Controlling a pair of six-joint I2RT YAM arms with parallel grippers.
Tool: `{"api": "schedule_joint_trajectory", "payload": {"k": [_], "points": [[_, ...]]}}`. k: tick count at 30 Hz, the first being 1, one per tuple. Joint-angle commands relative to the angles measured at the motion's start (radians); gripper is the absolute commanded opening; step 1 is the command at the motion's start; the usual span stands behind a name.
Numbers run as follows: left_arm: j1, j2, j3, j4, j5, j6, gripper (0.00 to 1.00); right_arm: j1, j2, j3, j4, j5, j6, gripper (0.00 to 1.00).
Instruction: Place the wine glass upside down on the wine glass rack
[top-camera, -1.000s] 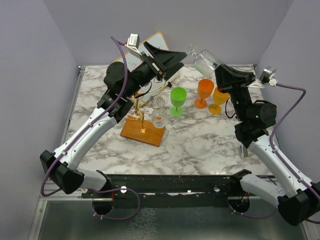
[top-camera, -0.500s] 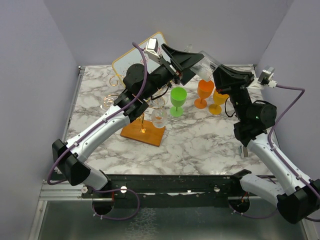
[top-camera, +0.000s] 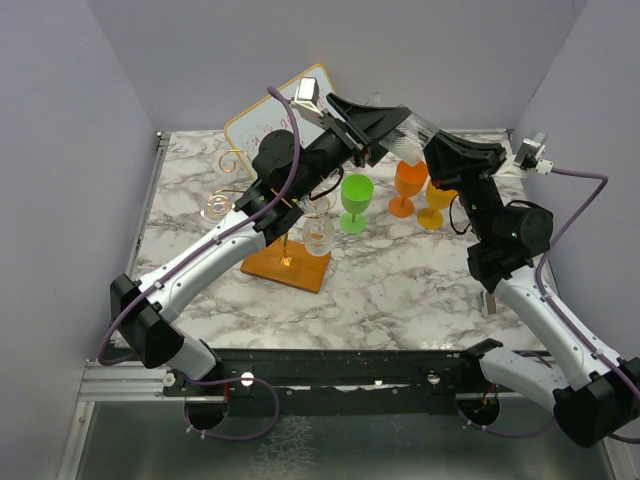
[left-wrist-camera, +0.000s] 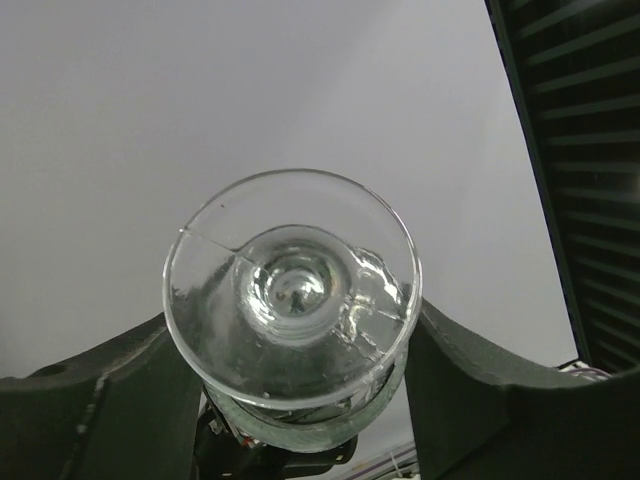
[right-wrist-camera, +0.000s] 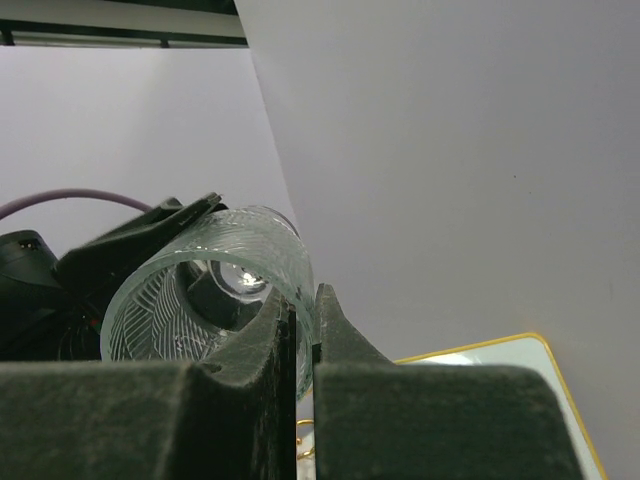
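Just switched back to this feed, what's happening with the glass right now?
Looks like a mid-air handover. The right gripper is pinching the clear wine glass by its rim, up in the air. The left gripper straddles the other end; whether it has clamped is unclear. The wine glass rack stands below.

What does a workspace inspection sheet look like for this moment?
Surface: white marble table.
Job's things: wine glass held in the air; rack stands on the table, one clear glass at it.
Clutter: green glass, orange glass, yellow glass, whiteboard at the back.
Hands: right hand pinches the glass rim; left hand straddles the glass, contact unclear.
Cables: purple cables along both arms.
Surroundings: plain walls.
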Motion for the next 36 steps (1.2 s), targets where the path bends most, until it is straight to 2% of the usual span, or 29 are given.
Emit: {"api": "schedule_joint_trajectory", "payload": {"k": [1,3,6,13,17,23,26,32,34,36], "points": [[-0.006,0.004,-0.012,0.066,-0.009,-0.001,0.51,0.001,-0.012,0.019,0.039,-0.031,0.028,0.01],[-0.008,-0.011,-0.042,0.103,-0.018,0.016,0.44,0.001,-0.017,0.027,-0.005,-0.044,0.034,0.02],[-0.006,-0.041,-0.079,0.135,-0.031,0.076,0.37,0.001,-0.039,0.035,-0.088,-0.047,0.046,0.11],[-0.006,-0.099,-0.118,0.139,-0.045,0.194,0.28,0.002,-0.138,0.037,-0.345,-0.005,0.069,0.53],[-0.006,-0.113,-0.131,0.138,-0.039,0.234,0.27,0.002,-0.215,0.046,-0.544,-0.018,0.077,0.68],[-0.005,-0.132,-0.153,0.136,-0.023,0.320,0.27,0.001,-0.317,0.072,-0.921,-0.009,-0.016,0.80],[-0.006,-0.141,-0.158,0.132,0.005,0.380,0.27,0.002,-0.327,0.141,-1.056,-0.083,-0.103,0.85],[-0.006,-0.141,-0.149,0.098,0.110,0.475,0.26,0.001,-0.255,0.322,-1.258,-0.273,-0.273,0.90],[-0.006,-0.127,-0.137,0.091,0.148,0.483,0.26,0.001,-0.202,0.385,-1.301,-0.282,-0.292,1.00],[-0.006,-0.109,-0.123,0.084,0.183,0.483,0.25,0.002,-0.139,0.454,-1.348,-0.280,-0.306,1.00]]}}
